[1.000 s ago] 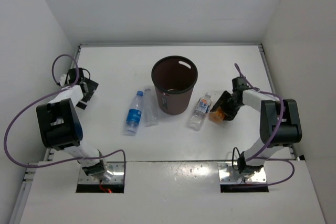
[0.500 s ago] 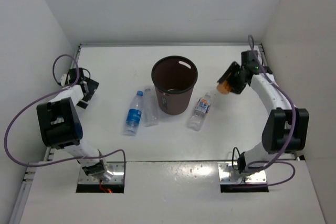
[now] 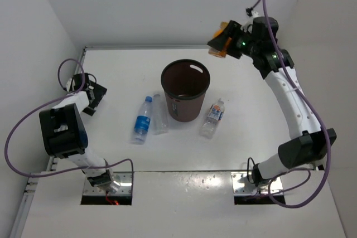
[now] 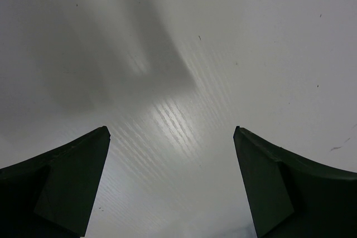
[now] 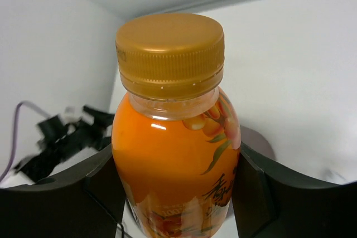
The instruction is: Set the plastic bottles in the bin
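top external: right gripper (image 3: 222, 42) clamps orange bottle (image 3: 216, 51), aloft; bin (image 3: 187, 110) lies left and nearer the bases.

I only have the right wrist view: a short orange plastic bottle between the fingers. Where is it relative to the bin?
Observer: Top view: the right gripper holds the short orange bottle raised, up and right of the dark brown round plastic bin, not over its opening.
Operator: Other bottles?
Observer: Three lying down: blue-capped clear bottle and plain clear bottle left of the bin, white-labelled clear bottle right.
Operator: The other arm?
Observer: The left gripper is open, empty, far left.
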### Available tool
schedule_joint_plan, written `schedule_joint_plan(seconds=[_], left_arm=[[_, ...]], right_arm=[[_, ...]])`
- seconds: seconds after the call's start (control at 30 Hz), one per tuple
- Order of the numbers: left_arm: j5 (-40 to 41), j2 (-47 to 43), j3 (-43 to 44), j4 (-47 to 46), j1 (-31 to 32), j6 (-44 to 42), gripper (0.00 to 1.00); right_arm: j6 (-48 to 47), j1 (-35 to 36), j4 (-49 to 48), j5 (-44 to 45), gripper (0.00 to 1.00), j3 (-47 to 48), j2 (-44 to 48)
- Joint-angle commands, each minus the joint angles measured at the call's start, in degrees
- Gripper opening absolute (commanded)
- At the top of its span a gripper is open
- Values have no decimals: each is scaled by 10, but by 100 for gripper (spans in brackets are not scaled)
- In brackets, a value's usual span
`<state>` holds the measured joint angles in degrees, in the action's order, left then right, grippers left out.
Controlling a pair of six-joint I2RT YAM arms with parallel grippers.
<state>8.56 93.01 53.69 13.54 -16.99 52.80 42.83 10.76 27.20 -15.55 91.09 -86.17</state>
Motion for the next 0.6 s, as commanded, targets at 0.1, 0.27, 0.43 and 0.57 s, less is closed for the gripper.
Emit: schedule_joint_plan(seconds=[0.1, 0.27, 0.43, 0.57], left_arm=[[-12, -5, -7, -11, -8, -3, 100], [-17, -5, -2, -11, -8, -3, 100], [-17, -5, -2, -11, -8, -3, 100], [-17, -5, -2, -11, -8, -3, 100]], right_arm=[[-89, 108, 24, 10, 6, 109, -65], [-146, 182, 91, 58, 11, 110, -126], [-151, 218, 115, 98, 20, 116, -147], [-172, 232, 135, 112, 42, 162, -167]])
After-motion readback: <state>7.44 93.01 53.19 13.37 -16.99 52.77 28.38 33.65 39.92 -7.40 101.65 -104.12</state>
